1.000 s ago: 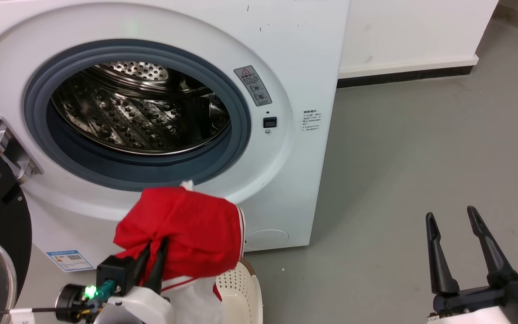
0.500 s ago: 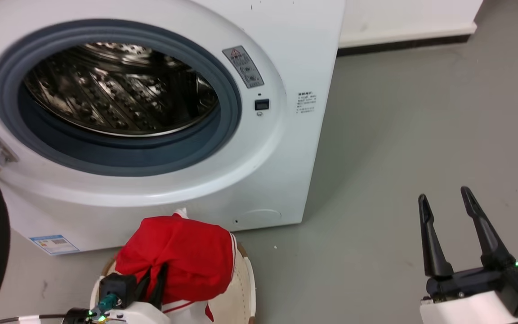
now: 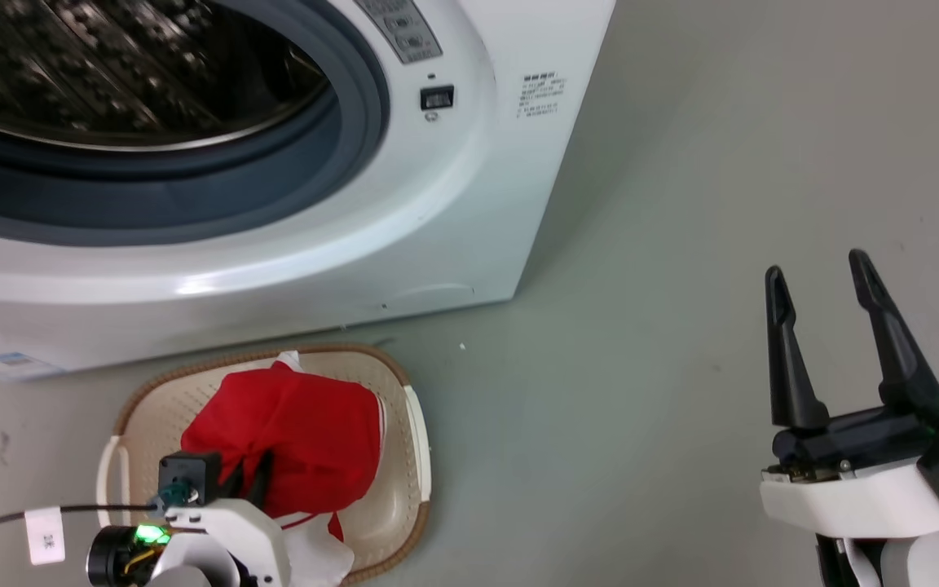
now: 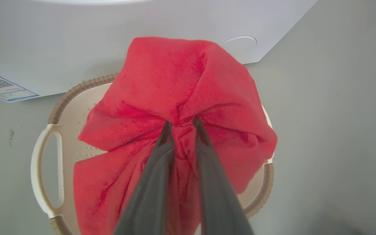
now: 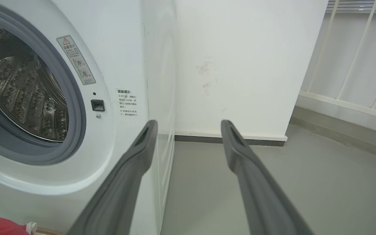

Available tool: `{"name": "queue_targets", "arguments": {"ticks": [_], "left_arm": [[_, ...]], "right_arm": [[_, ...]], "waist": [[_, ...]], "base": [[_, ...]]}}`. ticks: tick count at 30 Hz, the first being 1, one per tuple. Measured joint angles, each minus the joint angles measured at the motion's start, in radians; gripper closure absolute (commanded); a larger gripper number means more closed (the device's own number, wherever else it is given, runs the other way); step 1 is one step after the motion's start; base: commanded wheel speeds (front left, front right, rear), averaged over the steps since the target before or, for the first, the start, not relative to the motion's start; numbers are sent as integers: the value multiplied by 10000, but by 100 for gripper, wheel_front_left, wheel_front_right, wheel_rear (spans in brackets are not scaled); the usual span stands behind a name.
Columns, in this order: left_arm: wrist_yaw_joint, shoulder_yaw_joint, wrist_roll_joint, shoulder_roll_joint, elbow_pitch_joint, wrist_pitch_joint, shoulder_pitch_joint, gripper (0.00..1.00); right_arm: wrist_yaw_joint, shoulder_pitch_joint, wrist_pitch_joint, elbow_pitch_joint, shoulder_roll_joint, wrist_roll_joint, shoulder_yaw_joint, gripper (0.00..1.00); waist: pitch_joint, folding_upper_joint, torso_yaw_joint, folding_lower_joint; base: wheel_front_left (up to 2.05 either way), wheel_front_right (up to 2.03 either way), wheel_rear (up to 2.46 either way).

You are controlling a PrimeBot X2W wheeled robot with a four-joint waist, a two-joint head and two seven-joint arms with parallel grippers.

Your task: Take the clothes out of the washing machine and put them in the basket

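Note:
The red clothes [image 3: 298, 444] hang bunched over the cream basket [image 3: 404, 489] on the floor in front of the washing machine [image 3: 404, 212]. My left gripper [image 3: 248, 479] is shut on the clothes, its dark fingers pinching a fold of red fabric. In the left wrist view the clothes [image 4: 181, 98] drape around the left gripper [image 4: 182, 122] and hide most of the basket [image 4: 49, 153]. A white part of the clothes [image 3: 319, 554] hangs at the bottom. My right gripper [image 3: 816, 269] stands open over bare floor at the right; between its fingers [image 5: 142, 153] nothing is held. The washing machine [image 5: 109, 81] drum shows no clothes.
The washing machine's front rises just behind the basket. Grey floor [image 3: 681, 204] stretches to the right. A white wall [image 5: 240, 65] with a dark baseboard stands beside the machine. A cable with a white tag [image 3: 44, 534] runs off my left wrist.
The head camera has tilted down, so the machine slid up the picture. My left gripper has carried the clothes down from in front of the porthole to over the basket. The right gripper stays open.

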Motion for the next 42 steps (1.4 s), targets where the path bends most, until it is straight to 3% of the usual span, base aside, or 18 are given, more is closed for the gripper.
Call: {"name": "queue_targets", "arguments": {"ticks": [8, 18, 33, 34, 35, 42], "left_arm": [[-437, 27, 163, -251, 1875, -13, -1493, 100], [-623, 19, 165, -384, 4148, 6, -3038, 100], [-449, -119, 268, -384, 4865, -10, -4085, 100], [-449, -113, 242, -399, 4892, 2, -4096, 77], [-424, -155, 270, -408, 4907, 2, -4103, 0], [-359, -157, 255, -600, 4920, -15, -3883, 0]], "right_arm": [[0, -694, 0, -140, -2, 198, -42, 0], [0, -1488, 0, -314, -2, 418, -58, 0], [0, -1969, 0, -407, 0, 518, 86, 0], [0, -1975, 0, -387, 0, 516, 88, 0], [0, -1976, 0, -357, 0, 512, 96, 0], [0, -1828, 0, -151, 0, 468, 102, 0]], "waist": [[1397, 0, -261, 1], [2921, 0, -472, 0], [4230, 0, -621, 0], [4225, 0, -617, 0], [4198, 0, -611, 0], [3600, 0, -561, -1]], "base": [[0, 0, 0], [0, 0, 0], [0, 0, 0], [0, 0, 0], [0, 0, 0], [0, 0, 0]]}}
